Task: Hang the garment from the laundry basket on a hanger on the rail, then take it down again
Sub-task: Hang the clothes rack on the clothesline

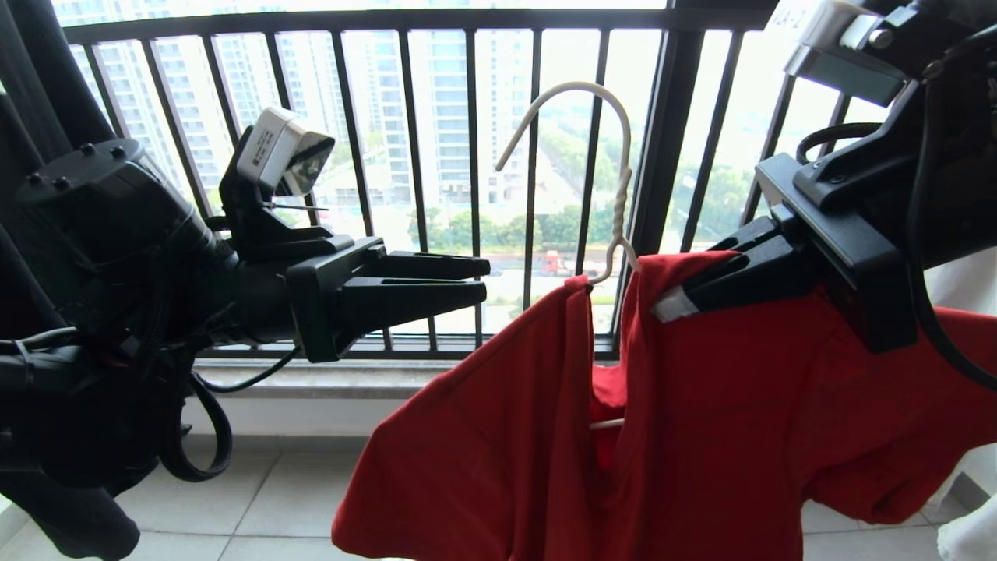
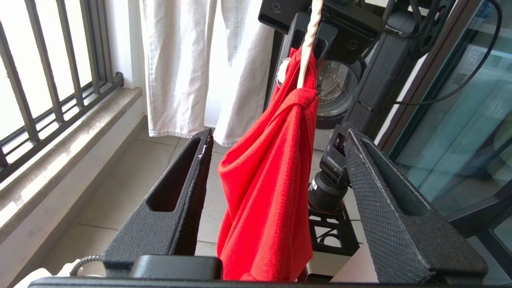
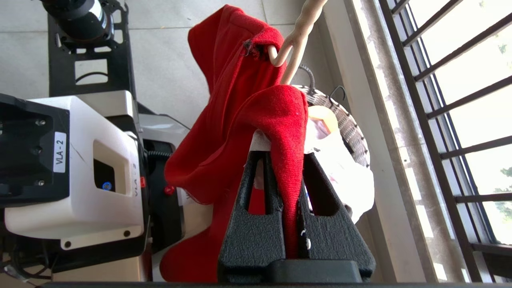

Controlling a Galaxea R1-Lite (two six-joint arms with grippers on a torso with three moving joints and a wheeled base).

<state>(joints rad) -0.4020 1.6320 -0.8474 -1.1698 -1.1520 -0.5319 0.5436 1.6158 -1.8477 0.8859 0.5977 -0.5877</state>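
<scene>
The red garment (image 1: 701, 405) was seen draped over the thin off-white hanger (image 1: 615, 195), whose hook rose free in front of the black window railing (image 1: 467, 156). The right gripper (image 1: 685, 300) was clamped narrowly on the garment's shoulder, just beside the hanger's twisted neck; in the right wrist view the red cloth (image 3: 256, 132) was pinched between the black fingers (image 3: 248, 232) and hung folded over them. The left gripper (image 1: 467, 280) was held apart from the garment, at the same height, its jaws spread wide and nothing between them; in the left wrist view the hanging red fabric (image 2: 268, 180) was framed beyond the two open fingers (image 2: 176, 196), untouched. Behind the garment, pale hanging cloth (image 2: 188, 68) was seen along the wall, with a stone sill (image 2: 60, 160) under the railing. Below the right gripper, part of the laundry basket (image 3: 348, 124) was visible on the tiled floor (image 3: 168, 64) beside the sill, with white cloth (image 3: 352, 176) lying in it, largely covered by the garment.
</scene>
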